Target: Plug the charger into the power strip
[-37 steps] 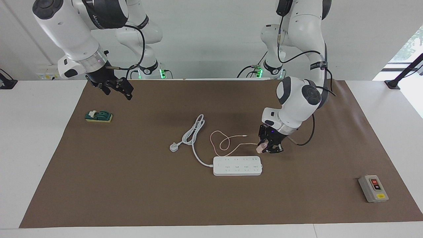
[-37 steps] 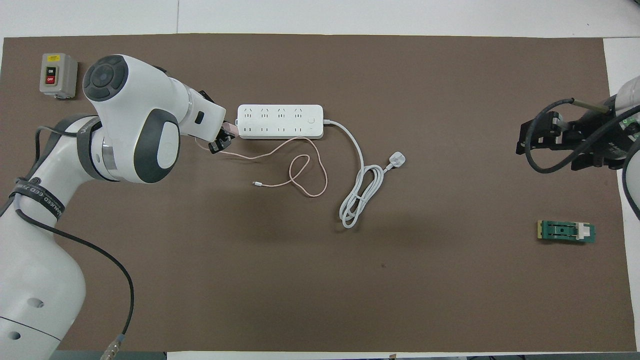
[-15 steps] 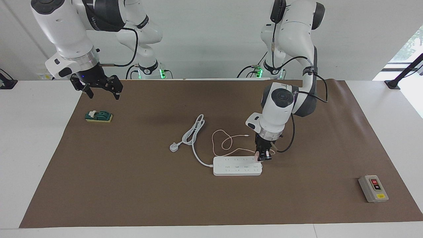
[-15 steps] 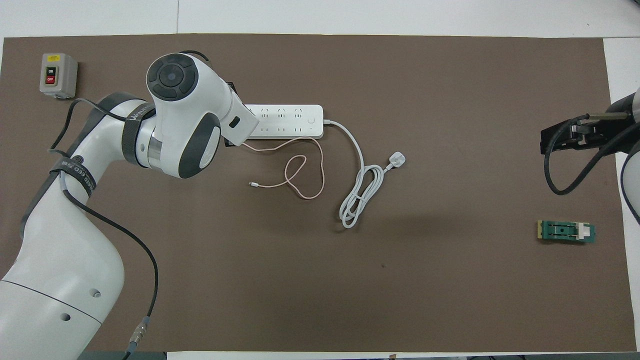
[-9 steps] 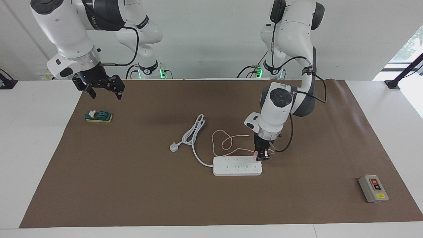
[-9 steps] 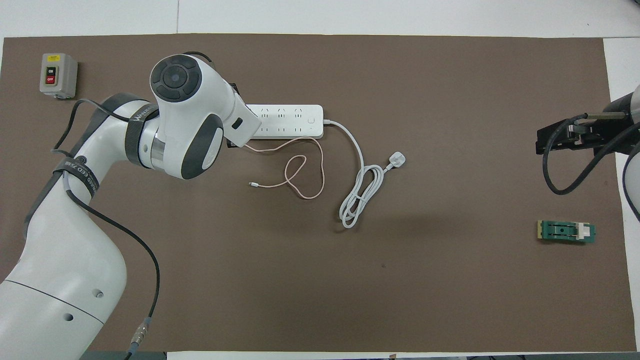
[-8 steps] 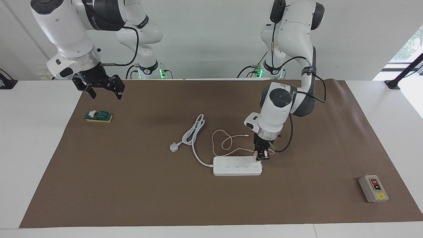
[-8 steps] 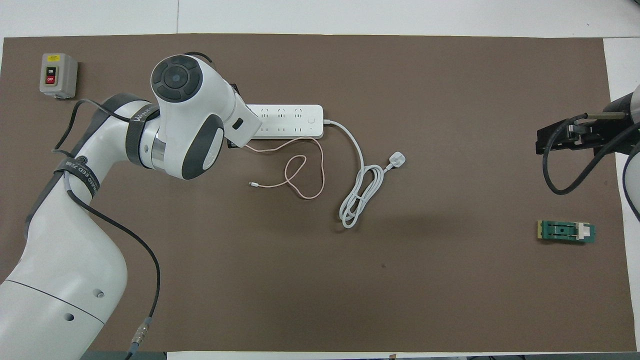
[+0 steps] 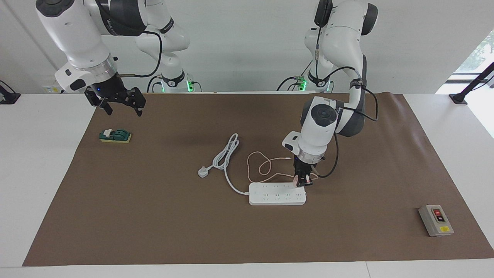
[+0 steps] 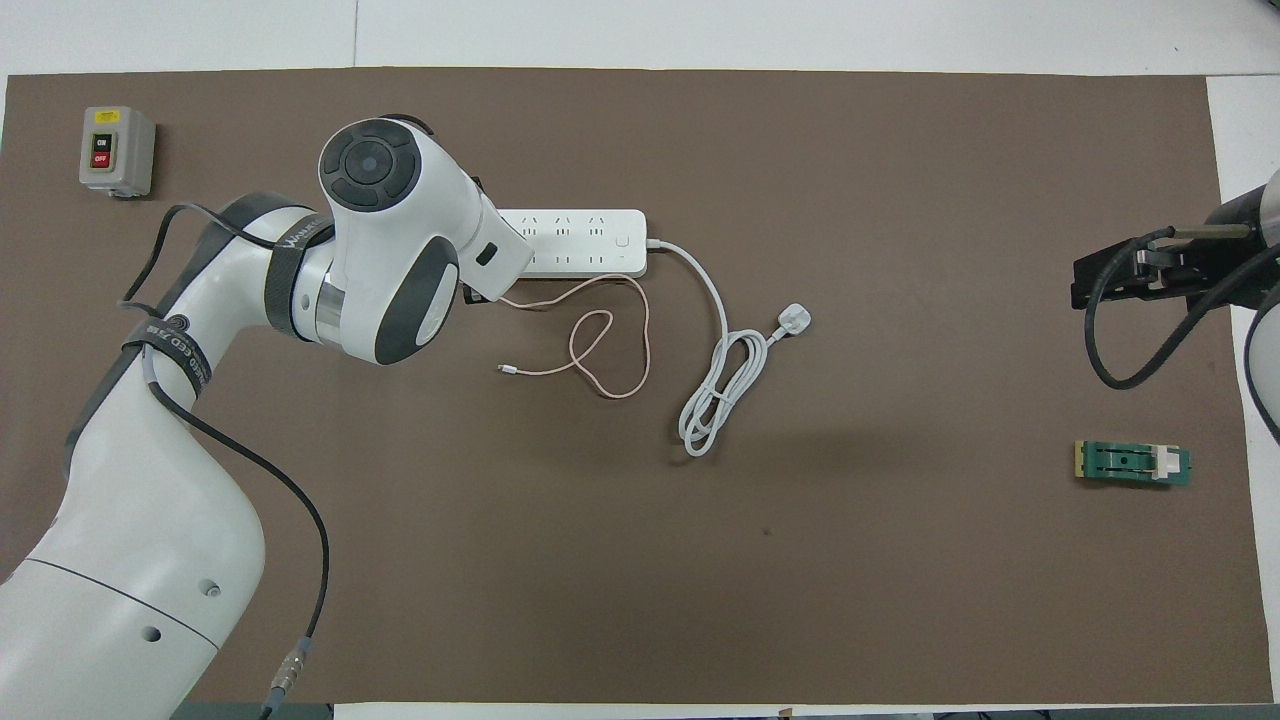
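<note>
The white power strip (image 9: 277, 194) (image 10: 580, 243) lies flat mid-mat, its thick cord running toward the right arm's end. My left gripper (image 9: 301, 181) points straight down, shut on the pale pink charger (image 9: 296, 180). It holds the charger over the row of sockets nearer the robots, at the strip's end toward the left arm. Whether the prongs are in a socket I cannot tell. The charger's thin pink cable (image 9: 262, 166) (image 10: 600, 340) loops on the mat nearer the robots. In the overhead view the left arm's wrist hides the charger. My right gripper (image 9: 123, 112) (image 10: 1080, 283) waits open above the mat's edge.
A white three-pin plug (image 9: 203, 171) (image 10: 794, 320) ends the strip's coiled cord. A green knife switch (image 9: 115, 136) (image 10: 1132, 463) lies under the right gripper's area. A grey switch box (image 9: 436, 220) (image 10: 116, 150) stands at the left arm's end, farther from the robots.
The left gripper swung from beside the strip's end to over it and turned downward with the charger, then crept slightly toward the right arm's end. The right gripper turned earlier and now holds still.
</note>
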`<control>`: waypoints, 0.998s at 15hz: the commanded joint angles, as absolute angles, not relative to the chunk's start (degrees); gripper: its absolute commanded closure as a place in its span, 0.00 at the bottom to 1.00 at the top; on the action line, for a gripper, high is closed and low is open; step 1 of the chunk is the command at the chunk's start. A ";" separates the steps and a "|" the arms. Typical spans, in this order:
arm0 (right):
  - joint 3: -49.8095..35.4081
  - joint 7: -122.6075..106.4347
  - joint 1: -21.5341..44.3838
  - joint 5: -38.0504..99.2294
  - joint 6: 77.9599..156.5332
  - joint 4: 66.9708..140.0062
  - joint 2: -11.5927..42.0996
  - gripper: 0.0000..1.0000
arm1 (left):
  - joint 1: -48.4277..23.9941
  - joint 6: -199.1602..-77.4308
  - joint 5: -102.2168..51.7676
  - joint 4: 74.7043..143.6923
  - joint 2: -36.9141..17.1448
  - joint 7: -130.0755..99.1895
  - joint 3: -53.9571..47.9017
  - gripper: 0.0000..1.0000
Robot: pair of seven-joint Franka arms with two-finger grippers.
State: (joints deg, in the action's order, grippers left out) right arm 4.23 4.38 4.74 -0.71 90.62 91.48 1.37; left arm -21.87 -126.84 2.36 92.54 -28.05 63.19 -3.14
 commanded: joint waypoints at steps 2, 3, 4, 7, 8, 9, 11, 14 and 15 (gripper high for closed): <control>3.43 3.78 3.60 0.26 91.41 93.08 0.26 0.00 | -23.47 -124.63 3.43 93.52 -27.69 61.61 -2.46 1.00; 3.43 3.69 3.69 0.35 91.41 93.08 0.26 0.00 | -23.47 -124.63 3.43 93.34 -27.77 61.70 -2.46 1.00; 3.43 3.69 3.60 0.35 91.41 93.16 0.26 0.00 | -23.38 -124.37 3.43 92.90 -28.21 61.79 -2.46 1.00; 3.43 3.60 3.60 0.26 91.49 93.43 0.18 0.00 | -22.94 -124.02 3.08 90.28 -30.49 62.05 -2.55 1.00; 3.43 3.69 3.60 0.26 91.49 93.43 0.18 0.00 | -22.85 -123.06 2.99 88.78 -31.19 62.05 -2.55 1.00; 3.43 3.69 3.69 0.26 91.49 93.43 0.18 0.00 | -22.85 -122.35 2.99 88.16 -31.90 62.05 -2.64 1.00; 3.52 3.69 3.60 0.26 91.49 93.43 0.18 0.00 | -23.29 -123.13 2.64 87.02 -32.87 62.05 -2.64 1.00; 3.52 4.30 3.69 0.26 91.41 93.43 0.18 0.00 | -23.20 -121.31 2.29 81.07 -37.42 62.23 -2.64 1.00; 3.52 4.31 3.69 0.26 91.41 93.43 0.18 0.00 | -23.12 -119.03 2.29 77.90 -39.44 62.23 -2.72 1.00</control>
